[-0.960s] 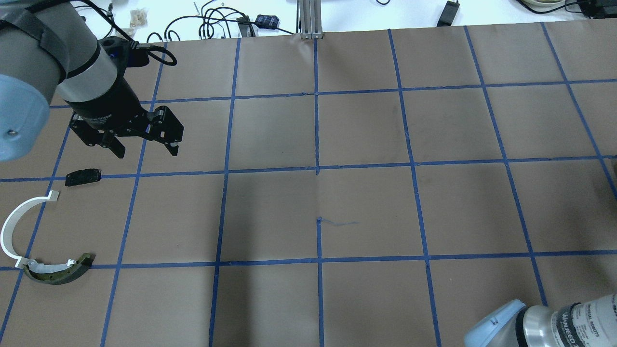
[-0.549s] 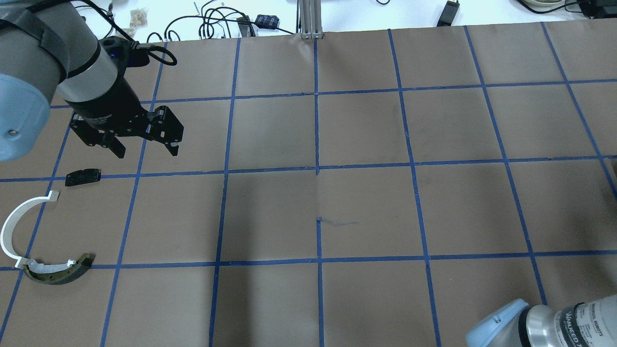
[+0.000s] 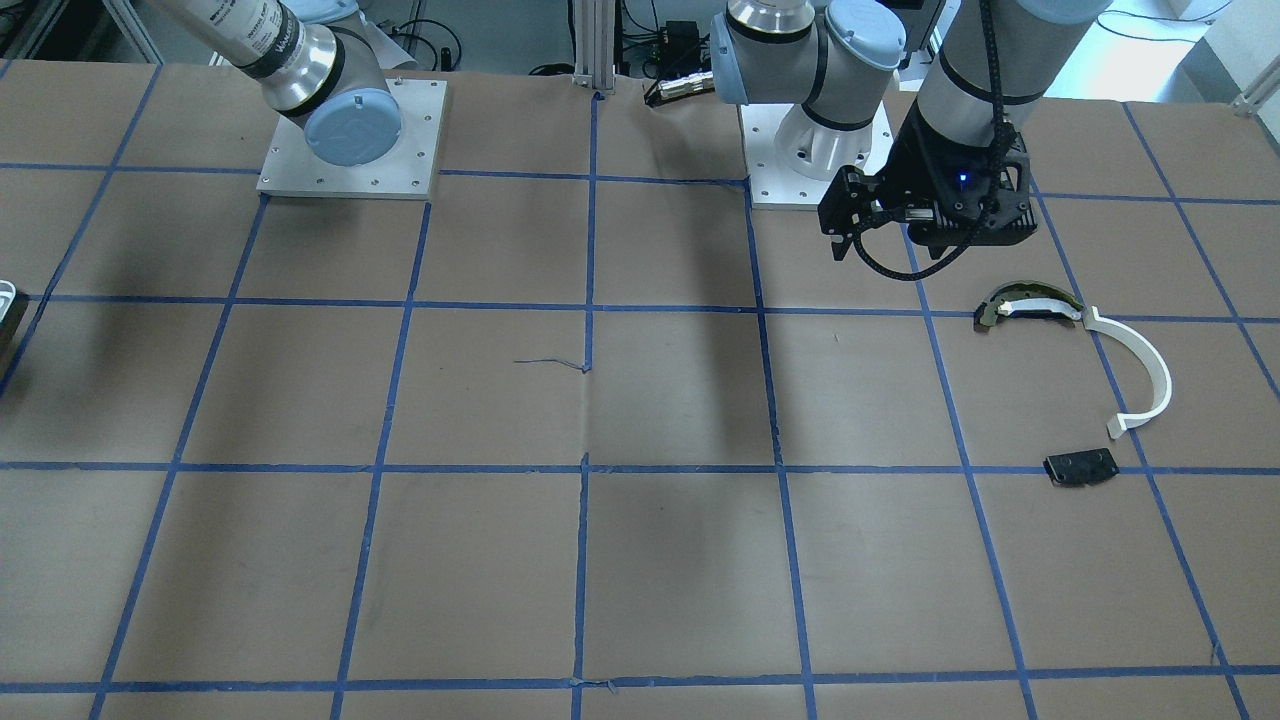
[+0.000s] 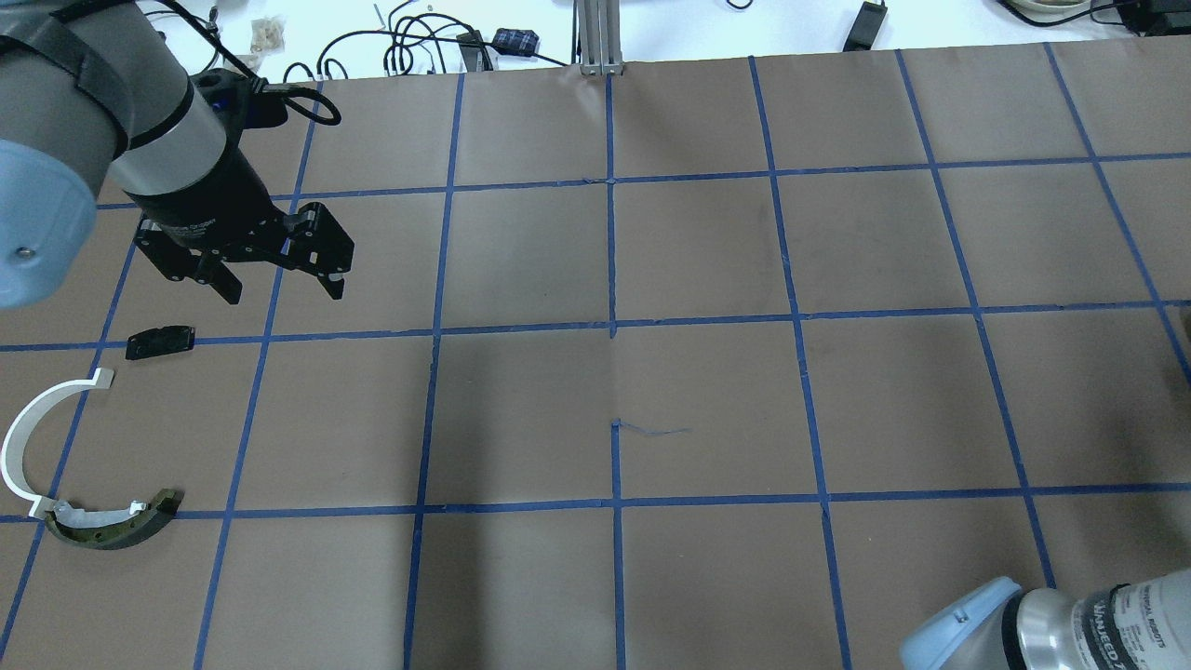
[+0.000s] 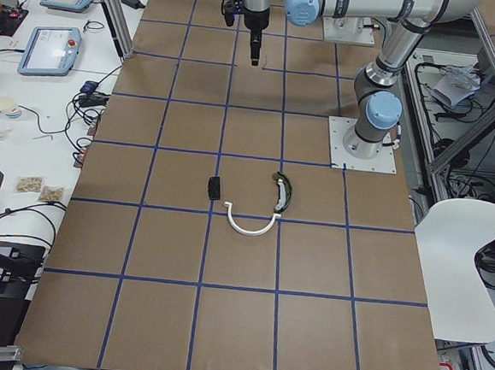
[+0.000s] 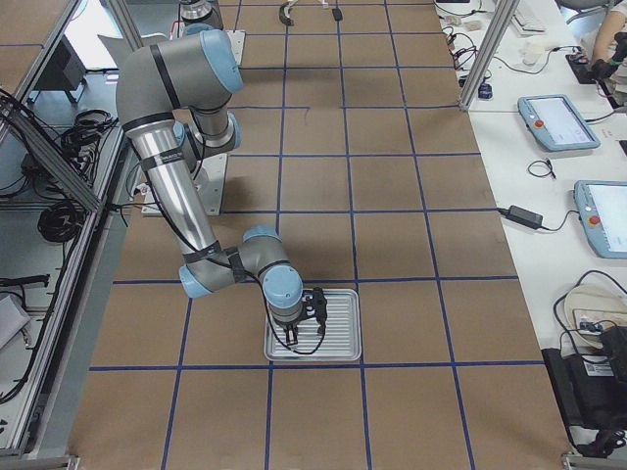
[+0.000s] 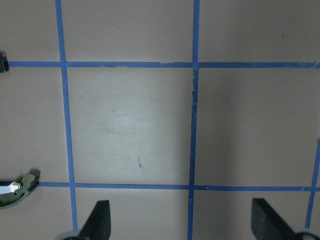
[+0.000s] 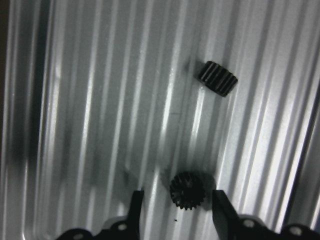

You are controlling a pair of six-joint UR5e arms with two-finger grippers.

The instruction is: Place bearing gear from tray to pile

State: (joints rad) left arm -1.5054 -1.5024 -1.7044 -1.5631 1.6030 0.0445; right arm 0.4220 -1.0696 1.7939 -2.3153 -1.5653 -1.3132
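Note:
In the right wrist view my right gripper (image 8: 177, 192) is open low over the ridged metal tray (image 8: 75, 100). A small black bearing gear (image 8: 187, 190) lies flat between its fingers, touching neither. A second black gear (image 8: 216, 78) lies on its side farther up the tray. The pile lies at the table's left: a white half-ring (image 4: 20, 437), a dark curved piece with a pale band (image 4: 112, 526) and a small black plate (image 4: 160, 341). My left gripper (image 4: 285, 296) hangs open and empty above the table, just beyond the black plate.
The table is brown paper with a blue tape grid (image 4: 614, 326). The tray (image 6: 338, 328) sits near the table's right end, far from the pile. Cables and small devices (image 4: 419, 46) lie past the far edge. A metal post (image 4: 598, 37) stands at the far middle.
The right arm's elbow at the bottom right of the overhead view has shifted slightly. The left arm and the pile have not moved.

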